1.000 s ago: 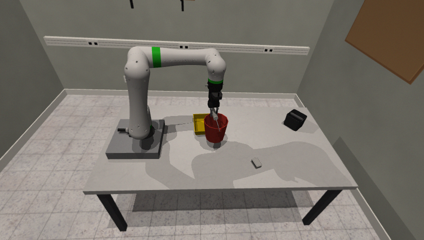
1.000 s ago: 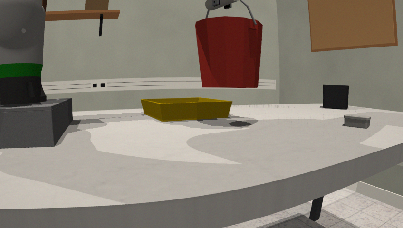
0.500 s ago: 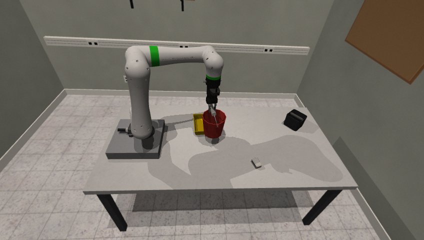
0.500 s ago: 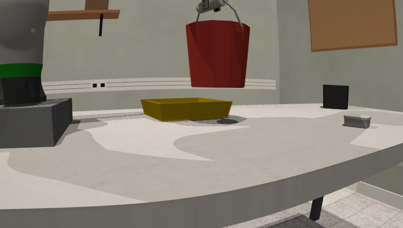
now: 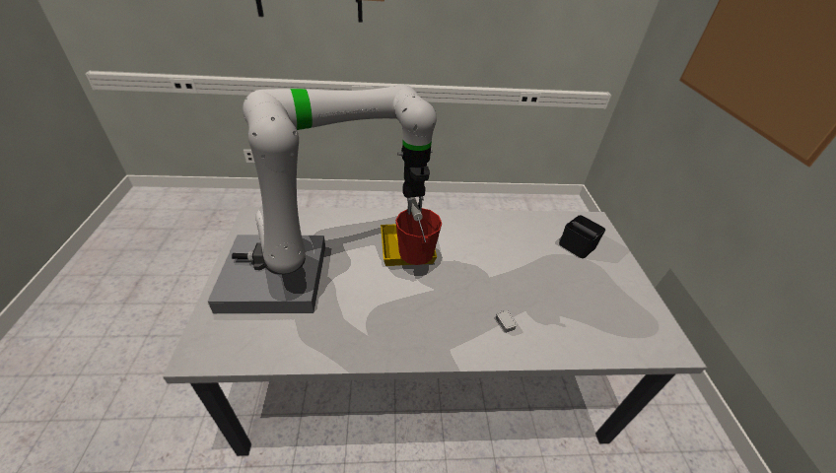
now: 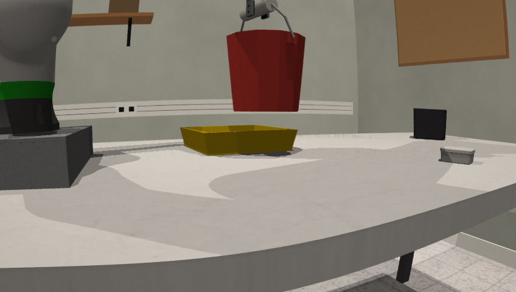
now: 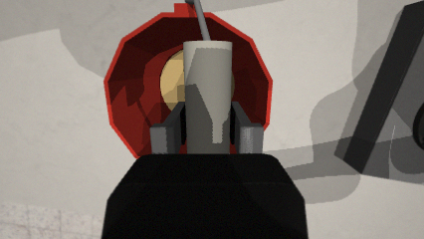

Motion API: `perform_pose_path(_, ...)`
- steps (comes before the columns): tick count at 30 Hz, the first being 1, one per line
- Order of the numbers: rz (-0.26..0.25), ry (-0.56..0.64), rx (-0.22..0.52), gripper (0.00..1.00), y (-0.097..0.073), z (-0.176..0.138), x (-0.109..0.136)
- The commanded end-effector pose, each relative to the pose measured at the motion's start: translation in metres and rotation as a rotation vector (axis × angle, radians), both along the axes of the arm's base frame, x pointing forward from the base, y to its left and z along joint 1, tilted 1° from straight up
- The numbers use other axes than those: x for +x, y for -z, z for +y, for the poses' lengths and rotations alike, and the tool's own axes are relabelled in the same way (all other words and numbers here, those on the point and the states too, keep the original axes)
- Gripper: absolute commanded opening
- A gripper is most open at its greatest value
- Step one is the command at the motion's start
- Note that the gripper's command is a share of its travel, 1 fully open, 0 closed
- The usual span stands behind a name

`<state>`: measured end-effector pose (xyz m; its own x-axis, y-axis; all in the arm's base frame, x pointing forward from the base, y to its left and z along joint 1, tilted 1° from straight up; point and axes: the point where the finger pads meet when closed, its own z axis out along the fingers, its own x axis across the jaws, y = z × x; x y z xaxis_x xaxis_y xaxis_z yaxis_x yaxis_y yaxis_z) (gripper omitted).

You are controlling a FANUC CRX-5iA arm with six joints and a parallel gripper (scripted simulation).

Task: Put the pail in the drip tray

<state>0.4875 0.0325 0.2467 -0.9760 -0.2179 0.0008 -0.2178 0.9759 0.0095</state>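
Exterior view: below the gripper (image 5: 414, 202) (image 7: 208, 115), the red pail (image 5: 417, 236) (image 6: 266, 72) (image 7: 126, 107) hangs upright above the yellow drip tray (image 5: 389, 261) (image 6: 221, 142). The fingers stand partly open, clamped on its smooth, pale cylindrical handle grip (image 5: 415, 209) (image 6: 258, 10) (image 7: 208, 95). Lowered off-centre, the faceted, tapering pail could catch the tray's sloping wall and tip; early release could drop it, its thin bail swinging.

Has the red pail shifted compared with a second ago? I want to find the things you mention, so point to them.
Yes. In the exterior view the red pail (image 5: 417, 242) (image 6: 266, 72) (image 7: 126, 112) has moved left, toward the robot's base (image 5: 263, 305) (image 6: 34, 162), and now hangs more nearly over the yellow tray (image 5: 389, 245) (image 6: 221, 142).
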Motion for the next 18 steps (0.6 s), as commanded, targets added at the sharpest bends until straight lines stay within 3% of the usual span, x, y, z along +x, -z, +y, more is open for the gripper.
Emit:
perform_pose_path(1, -0.003, 0.000, 0.000, 0.00, -0.001, 0.003, 0.000)
perform_pose_path(18, -0.003, 0.000, 0.000, 0.00, -0.002, 0.045, -0.012)
